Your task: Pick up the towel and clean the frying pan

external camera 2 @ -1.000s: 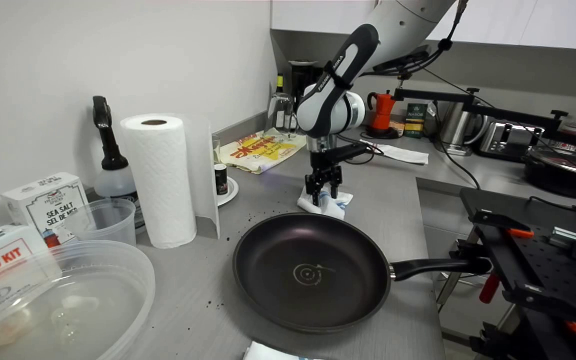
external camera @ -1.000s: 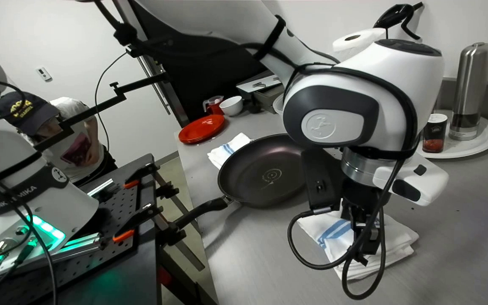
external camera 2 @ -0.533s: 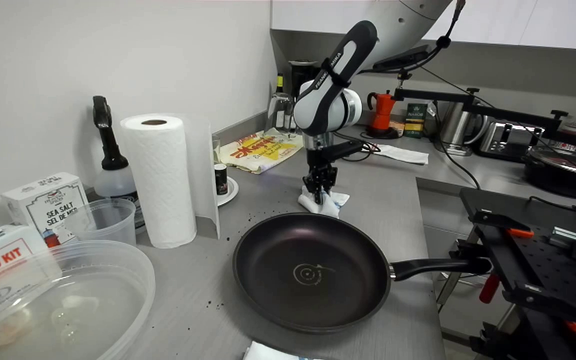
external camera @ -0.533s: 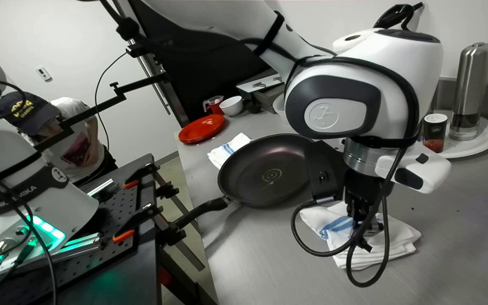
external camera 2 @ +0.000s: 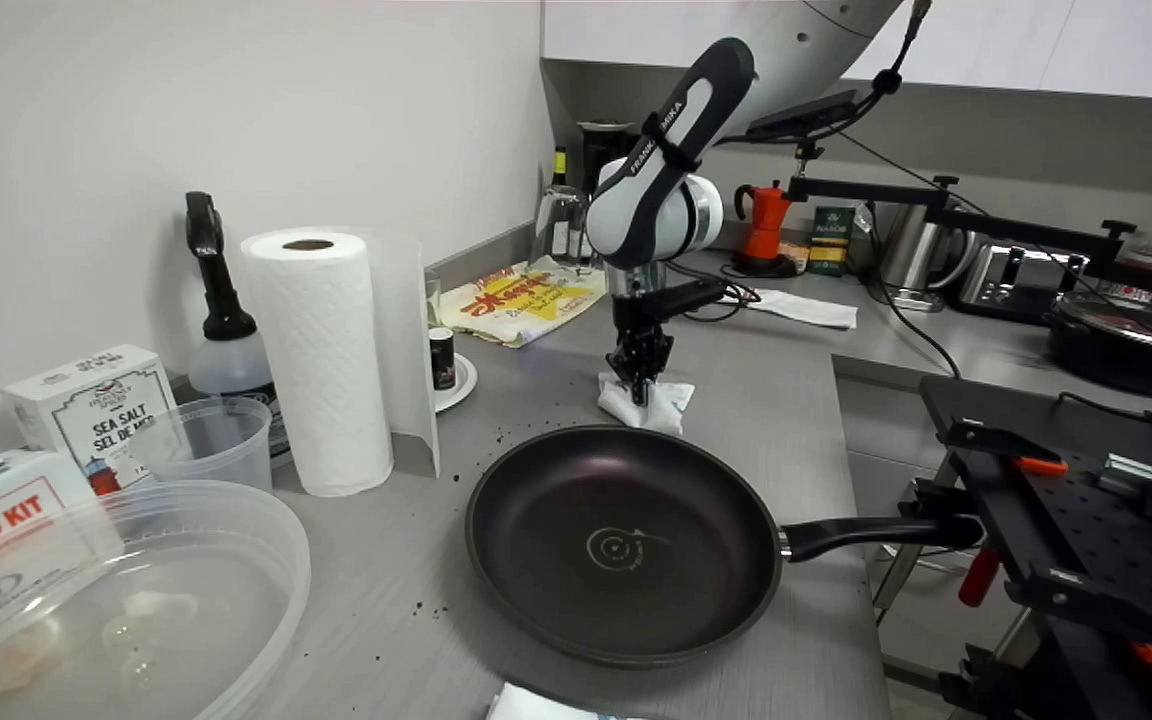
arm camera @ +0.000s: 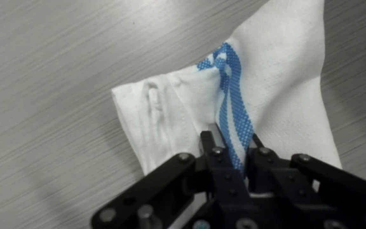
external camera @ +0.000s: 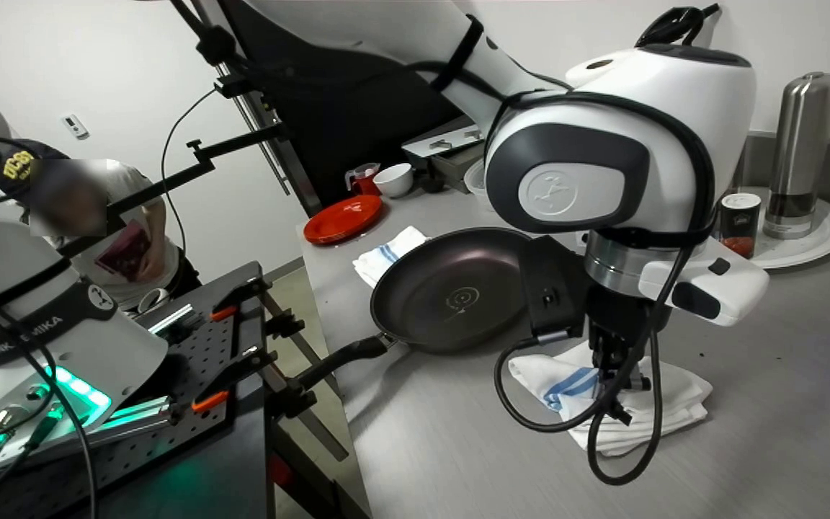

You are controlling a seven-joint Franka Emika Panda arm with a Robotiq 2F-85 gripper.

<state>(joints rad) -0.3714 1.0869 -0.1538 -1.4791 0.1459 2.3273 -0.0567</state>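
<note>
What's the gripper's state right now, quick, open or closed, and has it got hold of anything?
Gripper: closed, holding a fold of the blue-striped white towel pinched between its fingers.

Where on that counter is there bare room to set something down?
Bare counter shows between the frying pan, the towel pinched in the gripper and the counter's edge. Another patch, with a few dark specks, lies between that towel and the white plate. It's crowded along the wall: paper towel roll, spray bottle, salt box, large clear tub.
</note>
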